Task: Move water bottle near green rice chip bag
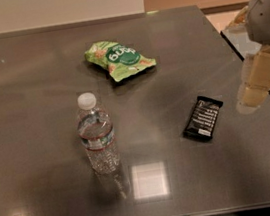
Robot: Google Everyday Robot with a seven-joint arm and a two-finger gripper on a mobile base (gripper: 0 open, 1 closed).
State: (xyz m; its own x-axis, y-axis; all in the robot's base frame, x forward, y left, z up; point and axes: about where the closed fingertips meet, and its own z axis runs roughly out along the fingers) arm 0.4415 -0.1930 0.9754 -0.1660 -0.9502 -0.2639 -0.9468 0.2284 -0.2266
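- Camera view: water bottle (97,136) upright, well apart from green rice chip bag (120,59).
- Gripper (251,98) far right; clench state: open.
- Best handling: grasp the bottle mid-body and keep it upright.

- A black bar wrapper (202,117) with white print lies flat, just left of the gripper (250,99), which hangs over the table's right edge.
- A dark grey glossy table (32,95) spreads left of the gripper and beneath it.
- A square light reflection (149,180) sits on the tabletop, lower left of the gripper, beyond the wrapper.
- A pale wall (49,6) stands far behind, up and left of the gripper.
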